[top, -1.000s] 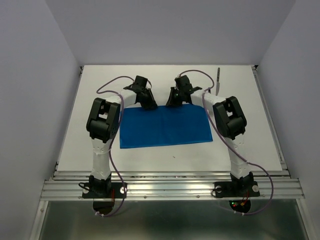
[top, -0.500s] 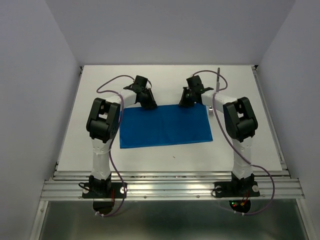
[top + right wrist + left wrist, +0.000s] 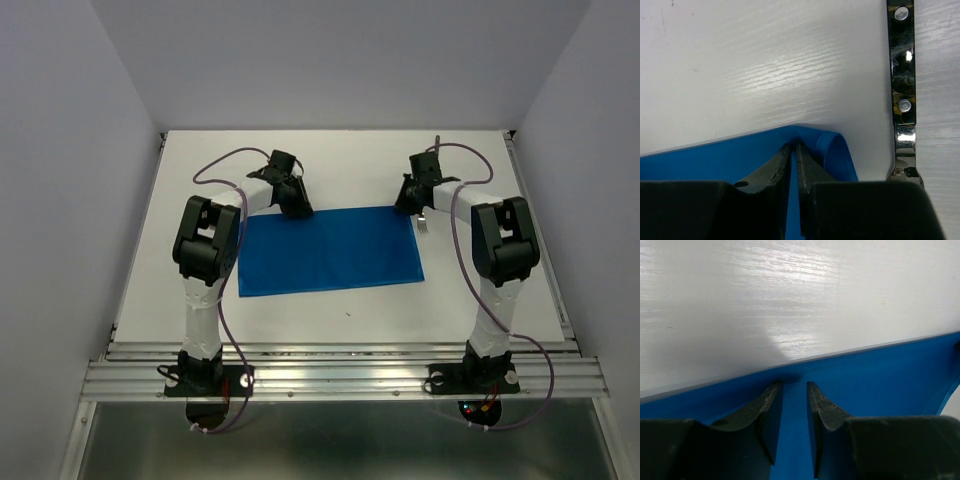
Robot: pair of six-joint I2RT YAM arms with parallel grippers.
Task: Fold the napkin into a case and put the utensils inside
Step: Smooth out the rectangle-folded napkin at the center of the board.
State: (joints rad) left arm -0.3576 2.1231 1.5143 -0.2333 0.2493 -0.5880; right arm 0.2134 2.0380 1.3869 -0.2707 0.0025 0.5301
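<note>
While the napkin (image 3: 330,250) lies flat on the counter (image 3: 300,310) overhead with an arm at each far corner, the left wrist view shows the left end effector (image 3: 792,387) half-open astride the napkin's far edge, holding nothing, and the right wrist view shows the right end effector (image 3: 794,146) pinched on the napkin's far right corner, the fork (image 3: 904,75) just beyond that corner, probably so as to lift that edge into a fold.

Overhead view: even, diffuse light from above. The white wood-grain tabletop (image 3: 300,320) reads bright, with only faint, soft shadows near the arms. The royal-blue cloth napkin (image 3: 330,250) appears saturated.

Left wrist view: broad glare patch at mid-tabletop and a grey shadow to the left. The black left gripper fingers (image 3: 767,410) are blurred in the near foreground.

Right wrist view: the tabletop grain is sharp. The riveted dark-handled silver fork (image 3: 903,65) carries bright specular highlights.
</note>
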